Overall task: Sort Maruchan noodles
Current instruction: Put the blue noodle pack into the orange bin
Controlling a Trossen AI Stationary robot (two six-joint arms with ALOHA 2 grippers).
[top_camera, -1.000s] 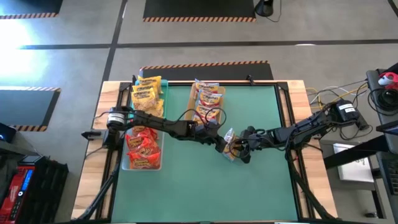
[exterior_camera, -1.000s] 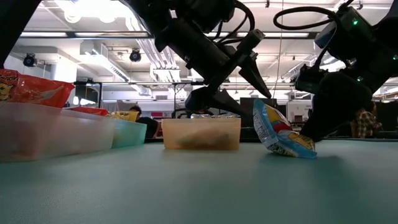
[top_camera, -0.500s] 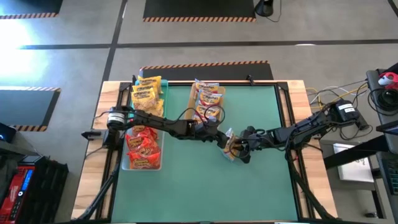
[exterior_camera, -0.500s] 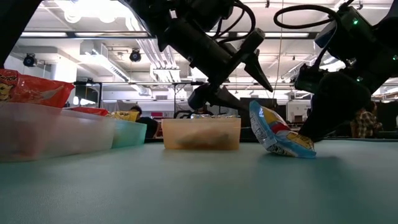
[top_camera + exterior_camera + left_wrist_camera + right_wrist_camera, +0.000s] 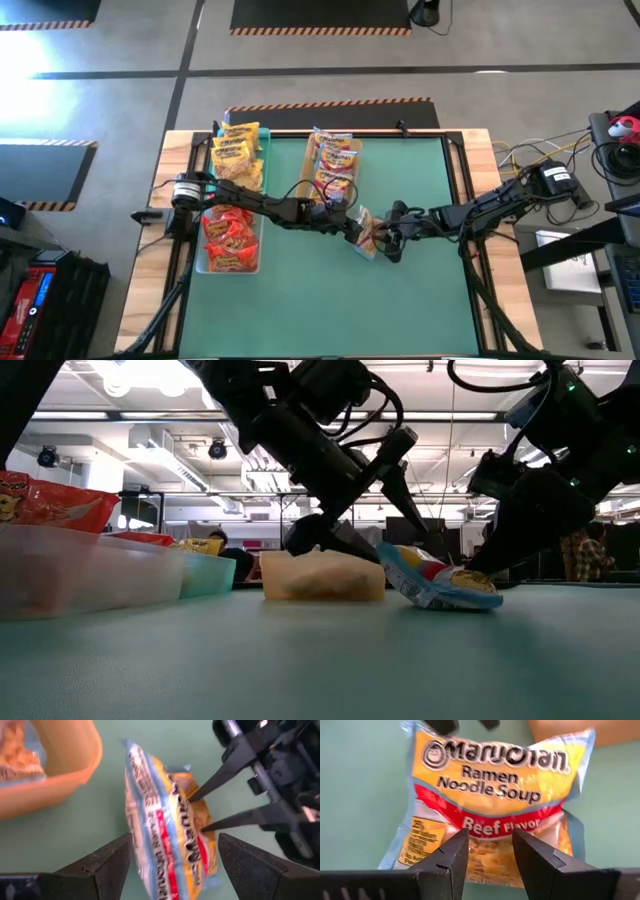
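In the high view the beef ramen packet is mostly covered by the left tool and right tool meeting over it; its print is too small to read there. The left wrist view blurs the packet's lettering and cuts off the tan tray at the edge. In the low view the tan tray's contents show only as a murky shape through its wall.
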